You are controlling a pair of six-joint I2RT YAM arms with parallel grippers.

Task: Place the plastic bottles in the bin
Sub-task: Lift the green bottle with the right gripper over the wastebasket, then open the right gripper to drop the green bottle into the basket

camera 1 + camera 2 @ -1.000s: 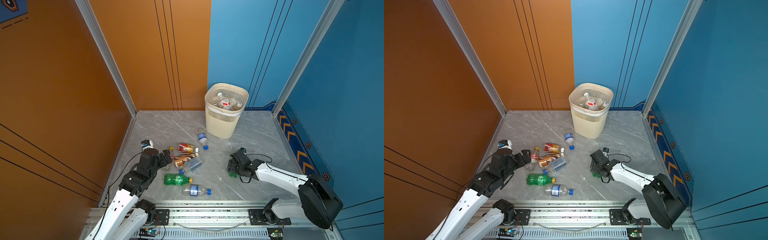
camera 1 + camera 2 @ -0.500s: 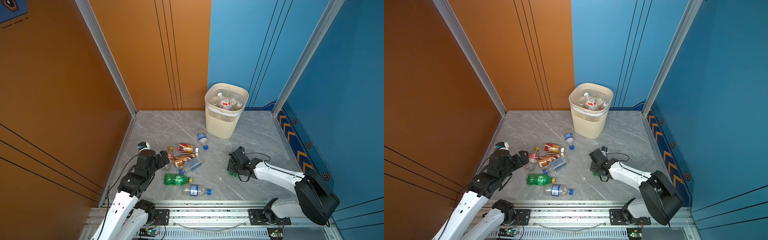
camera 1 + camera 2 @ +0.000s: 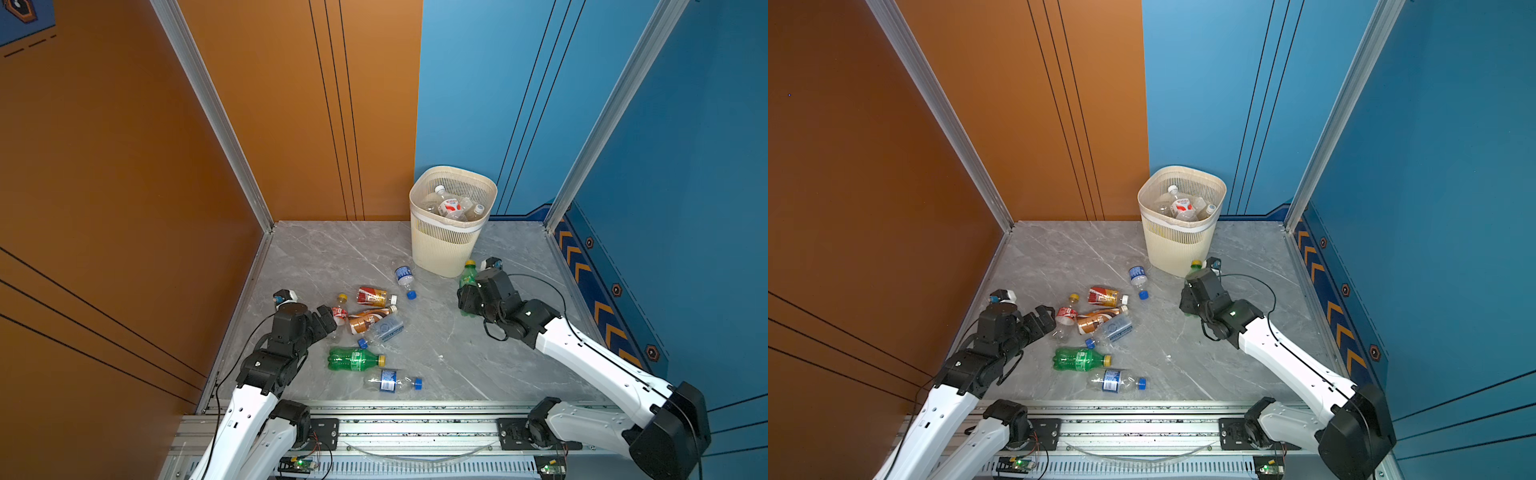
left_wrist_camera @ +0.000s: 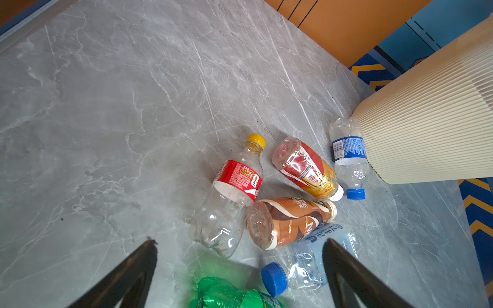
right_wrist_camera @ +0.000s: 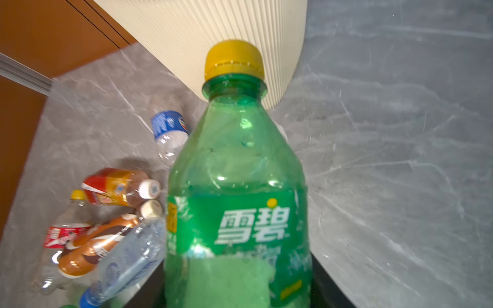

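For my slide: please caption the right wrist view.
Right end effector grips a green bottle before the cream bin.

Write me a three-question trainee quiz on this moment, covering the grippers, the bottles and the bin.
1. True or false: the left gripper is closed on a bottle.
2. What does the right gripper hold? A) a brown bottle B) a green bottle with yellow cap C) nothing
3. Not counting the held one, how many loose bottles lie on the grey surface outside the bin?
Key: 1 false, it is open and empty; 2 B; 3 seven.
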